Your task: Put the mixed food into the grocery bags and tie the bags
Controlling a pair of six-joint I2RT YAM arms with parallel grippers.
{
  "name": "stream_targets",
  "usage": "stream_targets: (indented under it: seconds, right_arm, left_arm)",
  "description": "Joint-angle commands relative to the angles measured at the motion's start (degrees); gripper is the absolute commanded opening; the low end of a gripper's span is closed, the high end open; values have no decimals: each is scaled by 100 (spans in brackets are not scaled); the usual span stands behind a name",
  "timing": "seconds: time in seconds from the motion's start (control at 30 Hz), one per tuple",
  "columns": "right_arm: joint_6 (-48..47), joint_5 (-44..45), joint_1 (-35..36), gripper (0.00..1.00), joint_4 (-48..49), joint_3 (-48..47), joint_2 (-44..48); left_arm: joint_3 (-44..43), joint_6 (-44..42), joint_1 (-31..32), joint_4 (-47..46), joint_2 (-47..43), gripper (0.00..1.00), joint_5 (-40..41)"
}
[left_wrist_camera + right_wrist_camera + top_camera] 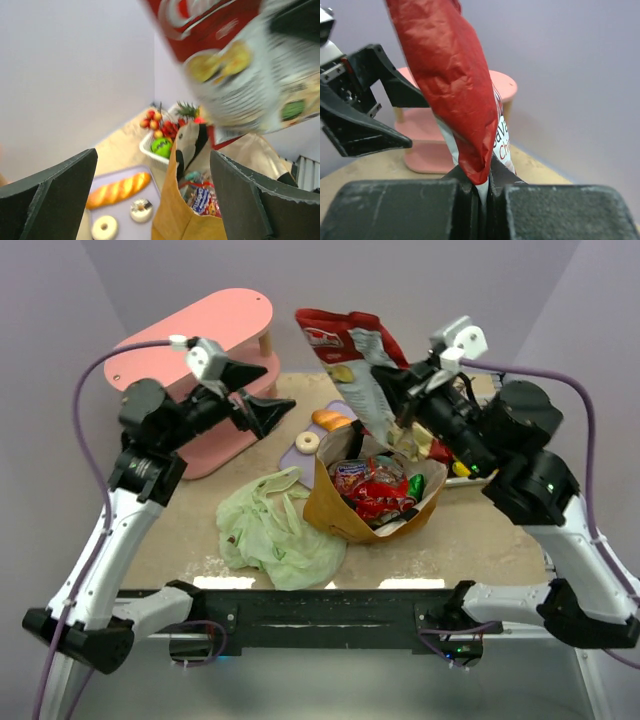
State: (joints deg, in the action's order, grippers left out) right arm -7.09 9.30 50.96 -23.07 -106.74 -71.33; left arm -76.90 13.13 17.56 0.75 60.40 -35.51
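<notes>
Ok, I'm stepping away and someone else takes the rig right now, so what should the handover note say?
Left gripper: open, empty, raised beside the pink stool.
Right gripper: shut on the edge of the red-and-white chips bag, holding it above the brown paper bag.
Things: paper bag open, red snack packets inside; green plastic bag crumpled on the table to its left; bread loaf and round pieces on the tray behind.
Done: some packets bagged.
Left: lower the chips bag in, bag loaf and round pieces, tie both bags.
</notes>
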Motion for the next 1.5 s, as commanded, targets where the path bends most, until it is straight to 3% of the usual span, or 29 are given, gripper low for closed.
stream_targets:
  seconds: [0.0,0.33,0.4,0.6,0.7,0.8,0.83,0.93,1.3,1.47]
  right_arm:
    - [146,1135,19,0,-259,934,705]
    - [1025,801,11,0,-400,2851,1271]
    - [1087,845,11,0,-453,3114,1262]
    - [1579,1232,10,0,-1391,3169,1209]
    - [1825,1382,11,0,-1946,3080,1069]
    - [1992,1364,11,0,-2254,3228,849]
    - [2045,1347,11,0,-2307,3299,762]
    - [2168,1329,11,0,-2333,3563,323]
    - [2432,1512,-77,0,-2167,4556,-1418]
    - [2730,2101,-95,0,-2913,4250,-1788]
  left_arm:
    - [-132,-644,607,978,454,100,1149]
    - [-430,-785,1785,1786,1649,99,2328]
    - [-413,-855,1900,1867,1746,98,2268]
    - [-255,-1066,2023,2253,1914,86,2267]
    - [60,-1084,2014,2263,1844,65,2329]
    - [254,-1067,2023,2201,1660,37,2373]
    - [298,-1049,2014,2123,1616,21,2382]
    - [360,-1023,2014,1991,1484,0,2399]
    - [624,-952,2014,1682,1035,0,2592]
    - [676,-909,1831,1648,807,0,3005]
